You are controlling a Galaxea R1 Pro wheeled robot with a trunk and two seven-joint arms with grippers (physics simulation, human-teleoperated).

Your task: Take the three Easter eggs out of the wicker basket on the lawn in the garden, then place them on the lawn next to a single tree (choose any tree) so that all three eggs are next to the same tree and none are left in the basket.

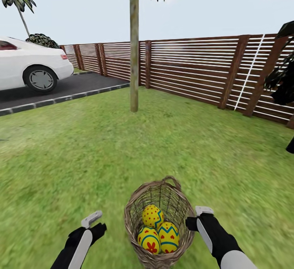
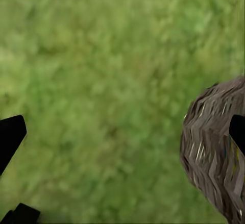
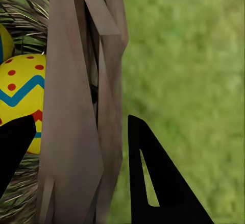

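The wicker basket (image 1: 159, 203) sits low between my arms over the lawn (image 1: 81, 150), leaning a little. Three yellow Easter eggs lie in it: one on top (image 1: 152, 216), one at the right (image 1: 168, 236), one at the left (image 1: 149, 240). My right gripper (image 1: 203, 212) is shut on the basket's right rim (image 3: 76, 132), one finger inside beside an egg (image 3: 23, 96), the other outside. My left gripper (image 1: 92, 219) hangs open over grass, left of the basket's outer wall (image 2: 214, 152). The tree (image 1: 134, 56) stands straight ahead, its pale trunk rising from the grass.
A brown slatted fence (image 1: 196, 64) runs behind the tree and off to the right. The grey driveway (image 1: 61, 87) with a white car (image 1: 28, 66) lies at the left, edged by a kerb. Dark foliage (image 1: 281, 72) shows at the right edge.
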